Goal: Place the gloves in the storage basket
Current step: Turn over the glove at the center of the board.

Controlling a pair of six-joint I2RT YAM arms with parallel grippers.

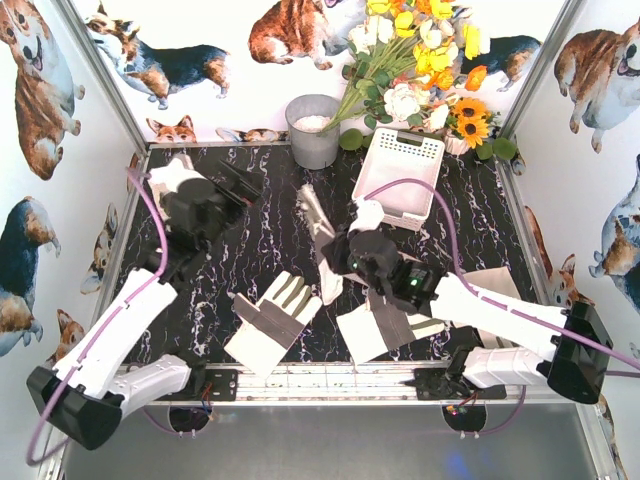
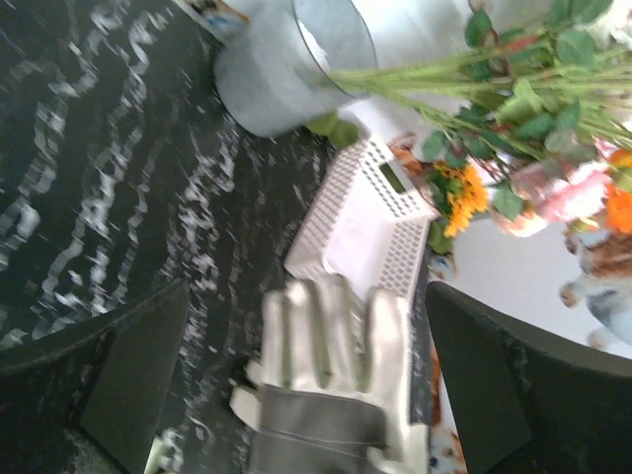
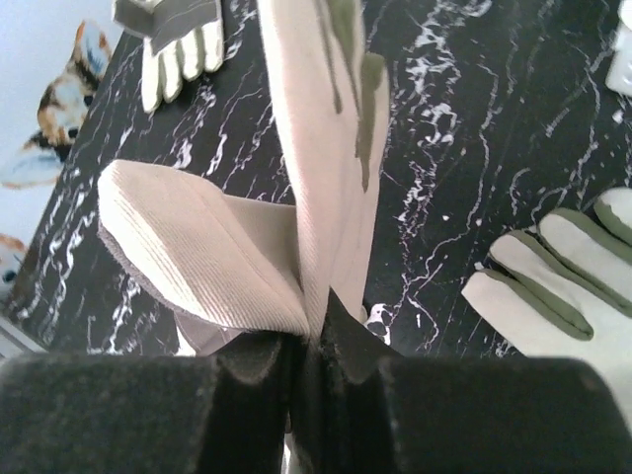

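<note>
My right gripper [image 1: 338,258] is shut on the cuff of a cream glove [image 1: 318,218] with grey panels and holds it up over the table's middle; its jaws [image 3: 314,336] pinch the folded fabric [image 3: 326,148]. My left gripper [image 1: 240,190] is open and empty at the back left, facing that glove [image 2: 326,395] and the white slotted basket [image 2: 395,178] beyond it. The basket [image 1: 408,148] stands at the back right. A second glove [image 1: 272,320] lies front centre. A third [image 1: 385,325] lies under the right arm. A cream one [image 1: 492,283] lies at the right.
A grey metal bucket [image 1: 312,130] stands at the back next to the basket, with a bunch of flowers [image 1: 420,60] leaning over both. Corgi-printed walls close in the left, right and back sides. Two more gloves show in the right wrist view [image 3: 178,39] [image 3: 563,286].
</note>
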